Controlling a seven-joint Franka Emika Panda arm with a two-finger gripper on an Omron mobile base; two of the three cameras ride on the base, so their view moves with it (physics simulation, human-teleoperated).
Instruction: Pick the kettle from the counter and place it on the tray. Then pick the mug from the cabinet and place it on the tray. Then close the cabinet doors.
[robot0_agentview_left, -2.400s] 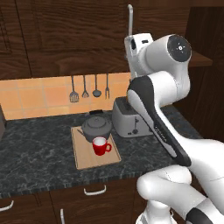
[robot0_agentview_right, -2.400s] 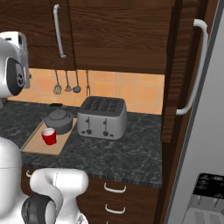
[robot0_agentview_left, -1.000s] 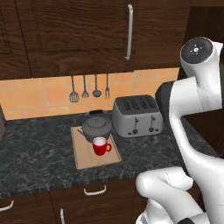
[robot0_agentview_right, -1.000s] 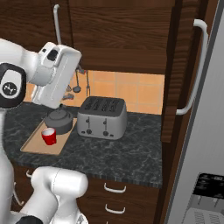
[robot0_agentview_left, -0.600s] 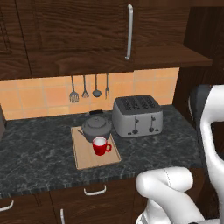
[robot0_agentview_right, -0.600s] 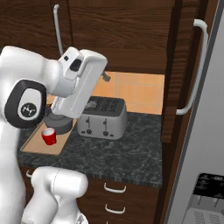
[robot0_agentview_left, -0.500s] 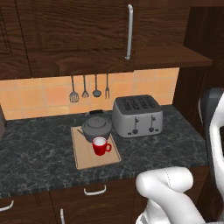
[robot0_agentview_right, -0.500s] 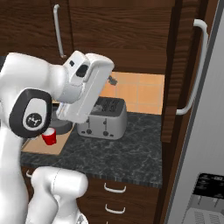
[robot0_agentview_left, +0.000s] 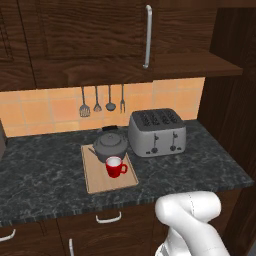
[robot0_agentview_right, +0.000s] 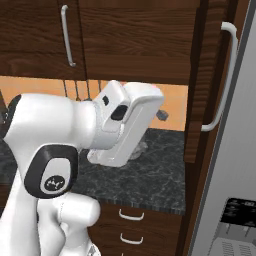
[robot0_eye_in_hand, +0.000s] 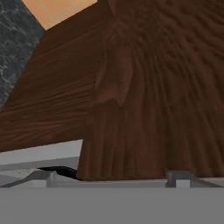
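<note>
The dark grey kettle (robot0_agentview_left: 111, 146) and the red mug (robot0_agentview_left: 116, 166) both stand on the light wood tray (robot0_agentview_left: 100, 181), which lies on the black counter (robot0_agentview_left: 45, 170). The left cabinet door (robot0_agentview_left: 90, 35) is shut, its silver bar handle (robot0_agentview_left: 147, 36) upright. The right cabinet door (robot0_agentview_right: 200, 75) stands swung out, edge-on, with its handle (robot0_agentview_right: 225, 75) facing right. My white hand (robot0_agentview_right: 131, 122) hangs in front of the counter, turned toward that door. In the hand view, brown wood grain (robot0_eye_in_hand: 153, 87) sits very close, and my gripper (robot0_eye_in_hand: 109, 177) is open with nothing between its tips.
A boxy silver toaster (robot0_agentview_left: 156, 131) stands right of the tray. Utensils (robot0_agentview_left: 102, 100) hang on the orange tiled wall. A grey fridge (robot0_agentview_right: 235, 175) fills the far right beside the open door. The open cupboard's bottom plank (robot0_agentview_left: 200, 70) juts out above the toaster.
My arm has swung right, out of the left base view, and now looms large across the right base view. Kettle, mug and tray have not moved.
</note>
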